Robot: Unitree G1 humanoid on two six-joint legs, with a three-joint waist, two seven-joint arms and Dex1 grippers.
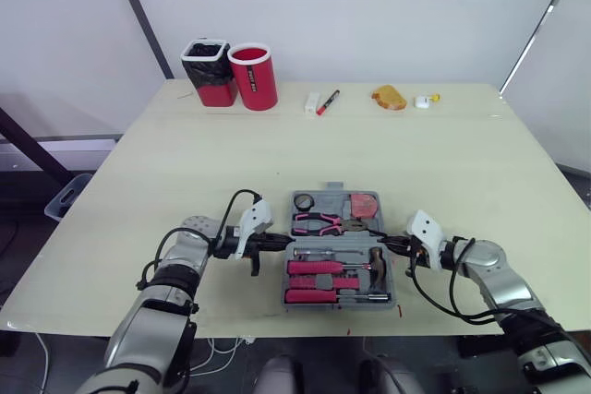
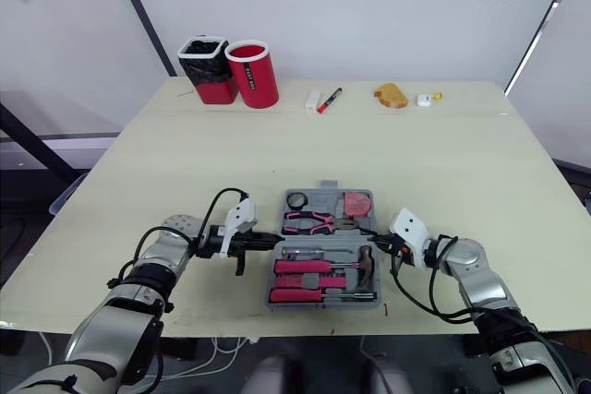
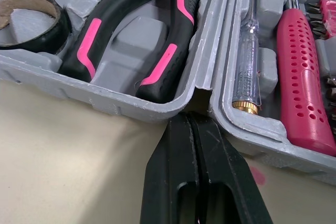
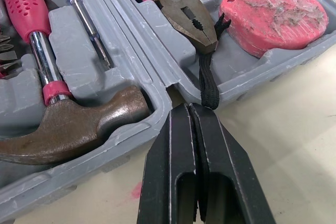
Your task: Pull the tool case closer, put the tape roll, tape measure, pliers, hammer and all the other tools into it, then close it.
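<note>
The grey tool case (image 1: 392,294) lies open near the table's front edge. Its far half holds the black tape roll (image 3: 59,29), the pink-and-black pliers (image 3: 157,65) and the pink tape measure (image 4: 273,14). In the near half lie the hammer (image 4: 79,124), a pink-handled screwdriver (image 3: 302,77) and a clear tester screwdriver (image 3: 247,61). My left gripper (image 3: 190,116) is shut, its tip at the hinge notch on the case's left side. On the right side my right gripper (image 4: 188,107) is shut too, its tip at the hinge notch, beside the tape measure's black strap (image 4: 209,85).
At the table's back stand a red bin with a black liner (image 1: 208,71) and a red cup (image 1: 254,76). Further right lie a white block (image 1: 311,103), a red marker (image 1: 328,101), an orange item (image 1: 389,97) and a small white-yellow object (image 1: 423,100).
</note>
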